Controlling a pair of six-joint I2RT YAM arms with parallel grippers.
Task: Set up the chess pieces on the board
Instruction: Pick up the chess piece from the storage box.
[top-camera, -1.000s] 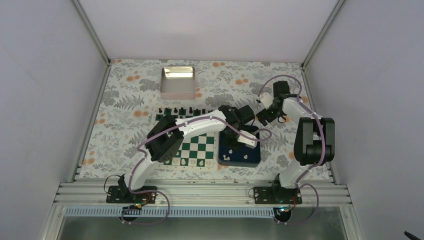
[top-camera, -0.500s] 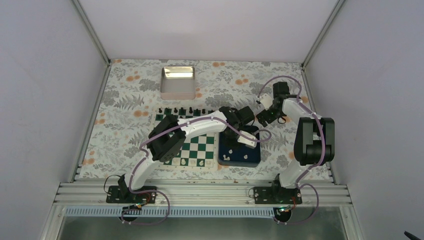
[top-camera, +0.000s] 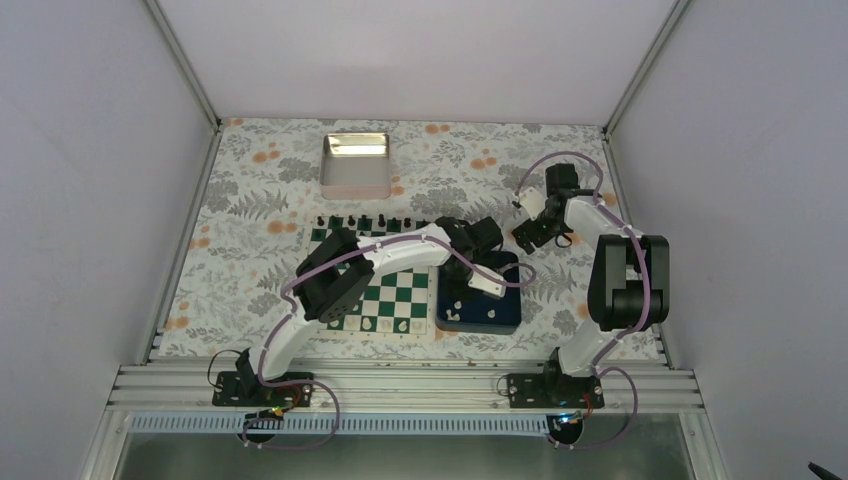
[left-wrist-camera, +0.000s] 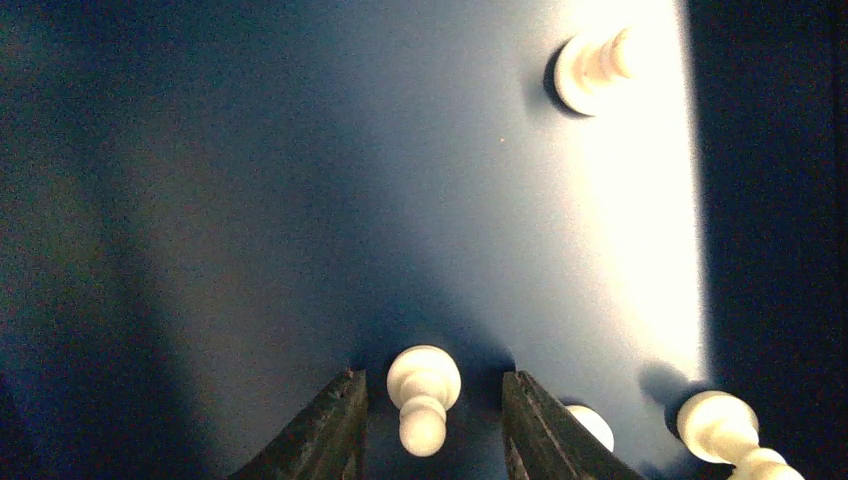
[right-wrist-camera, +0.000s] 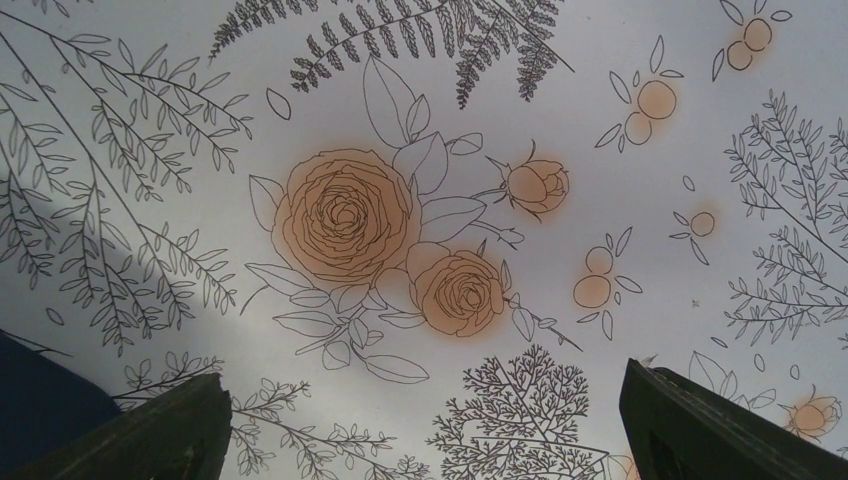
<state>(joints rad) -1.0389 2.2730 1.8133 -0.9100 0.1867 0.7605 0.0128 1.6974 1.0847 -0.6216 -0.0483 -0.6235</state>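
Dark blue tray (top-camera: 508, 322) sits toward the near edge of the table (top-camera: 250, 215), just right of the board (top-camera: 405, 298). The left gripper (left-wrist-camera: 430, 400) is down inside it, jaws apart on either side of one cream pawn (left-wrist-camera: 424, 390), with a gap showing on both sides. Whether the pawn stands or lies is hard to tell. Other chess pieces (left-wrist-camera: 590, 70) rest on the tray floor. One (left-wrist-camera: 592, 425) is half hidden behind the gripper, and another (left-wrist-camera: 722, 425) is cut off at the bottom of the wrist view. From above, the left arm (top-camera: 400, 245) covers much of the board's far half. Black pieces (top-camera: 365, 221) line the board's far edge. Beyond the tray, the right gripper (right-wrist-camera: 430, 440) hangs spread wide over flowered cloth (right-wrist-camera: 340, 215), with free room around it. A metal tin (top-camera: 355, 165) lies near the table's far edge.
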